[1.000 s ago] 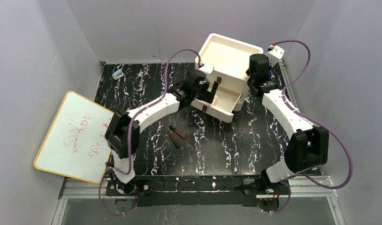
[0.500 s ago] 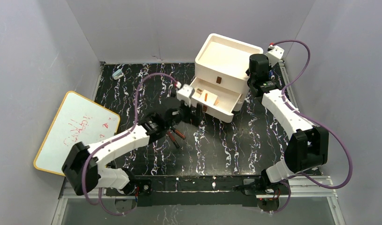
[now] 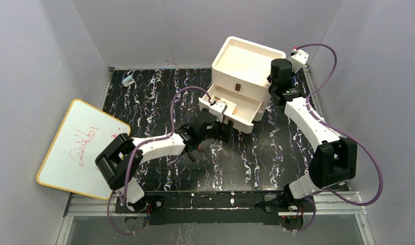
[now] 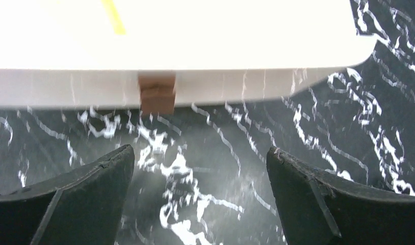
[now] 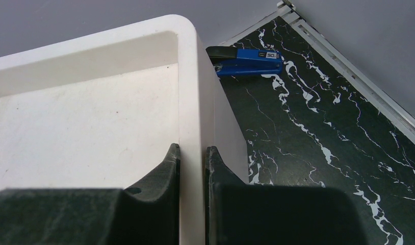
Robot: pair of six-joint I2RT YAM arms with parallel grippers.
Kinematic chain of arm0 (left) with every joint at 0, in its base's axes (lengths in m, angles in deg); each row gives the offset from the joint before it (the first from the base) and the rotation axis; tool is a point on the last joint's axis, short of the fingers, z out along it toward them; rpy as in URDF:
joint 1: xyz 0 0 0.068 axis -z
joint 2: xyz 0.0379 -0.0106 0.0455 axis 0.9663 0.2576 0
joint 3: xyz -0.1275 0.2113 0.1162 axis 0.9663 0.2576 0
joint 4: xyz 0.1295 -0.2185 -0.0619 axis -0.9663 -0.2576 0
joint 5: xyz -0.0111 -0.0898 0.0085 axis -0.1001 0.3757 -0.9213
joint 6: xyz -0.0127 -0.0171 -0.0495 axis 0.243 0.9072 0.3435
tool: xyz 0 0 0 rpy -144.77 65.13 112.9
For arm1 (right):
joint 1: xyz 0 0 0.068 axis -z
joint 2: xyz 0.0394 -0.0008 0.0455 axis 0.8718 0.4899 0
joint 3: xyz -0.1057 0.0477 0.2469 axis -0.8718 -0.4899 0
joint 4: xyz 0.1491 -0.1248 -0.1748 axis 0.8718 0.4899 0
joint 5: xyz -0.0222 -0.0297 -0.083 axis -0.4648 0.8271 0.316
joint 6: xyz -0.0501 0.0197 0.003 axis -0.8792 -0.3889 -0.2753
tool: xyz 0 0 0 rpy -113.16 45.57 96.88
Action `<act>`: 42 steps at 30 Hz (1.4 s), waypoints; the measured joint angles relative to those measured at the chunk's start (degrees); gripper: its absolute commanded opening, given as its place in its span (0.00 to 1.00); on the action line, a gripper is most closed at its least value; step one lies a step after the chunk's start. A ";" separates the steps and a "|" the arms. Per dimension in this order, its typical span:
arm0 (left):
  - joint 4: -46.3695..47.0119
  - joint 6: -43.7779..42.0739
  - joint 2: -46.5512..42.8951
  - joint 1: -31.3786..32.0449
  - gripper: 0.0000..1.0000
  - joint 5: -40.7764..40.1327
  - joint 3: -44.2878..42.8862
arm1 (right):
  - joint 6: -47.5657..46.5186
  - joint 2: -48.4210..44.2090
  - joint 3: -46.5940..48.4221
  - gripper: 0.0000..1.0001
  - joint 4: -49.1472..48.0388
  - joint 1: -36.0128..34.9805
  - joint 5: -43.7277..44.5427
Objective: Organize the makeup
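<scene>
My left hand (image 4: 199, 171) hangs wide and empty low over the worktop (image 4: 348, 102), fingers pointing at the brown handle (image 4: 156, 94) of the drawer (image 3: 243, 121), near it but not touching. My right hand (image 5: 192, 151) is pinched narrow on the side wall of the box (image 5: 93, 117), which I judge is holding it steady. The drawer stands pulled out, and from above a tan piece (image 3: 235, 110) lies inside it, so I take part of the makeup as put away. What else is in there I cannot tell. The markers (image 3: 192, 156) lie on the worktop just under my left forearm, mostly hidden, and I judge they are not part of the makeup. I see neither the round discs nor the tube anywhere on the worktop; whether they are in the box I cannot say. Left, as I judge it: drawer shut.
</scene>
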State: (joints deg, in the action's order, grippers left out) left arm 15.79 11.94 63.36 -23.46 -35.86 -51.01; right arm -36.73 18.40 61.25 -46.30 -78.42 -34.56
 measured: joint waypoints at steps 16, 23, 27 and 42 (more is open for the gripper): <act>-8.04 -9.94 21.68 1.16 0.98 -9.35 -21.99 | 0.66 -0.35 -0.46 0.01 -0.90 0.17 1.75; 0.85 -15.65 26.16 0.70 0.98 -11.43 -27.69 | -0.31 -1.22 -1.79 0.01 -2.93 0.15 0.66; 7.56 -18.62 25.07 0.52 0.98 -11.63 -29.03 | -1.86 -1.22 -1.92 0.01 -3.82 0.15 -1.70; 14.82 -20.37 25.38 -1.86 0.98 -10.75 -29.42 | -3.69 -0.96 -1.60 0.01 -3.96 0.17 -2.58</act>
State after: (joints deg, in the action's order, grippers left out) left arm 30.61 -8.43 88.73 -25.32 -46.61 -80.43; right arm -40.42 17.44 59.66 -50.26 -78.25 -37.14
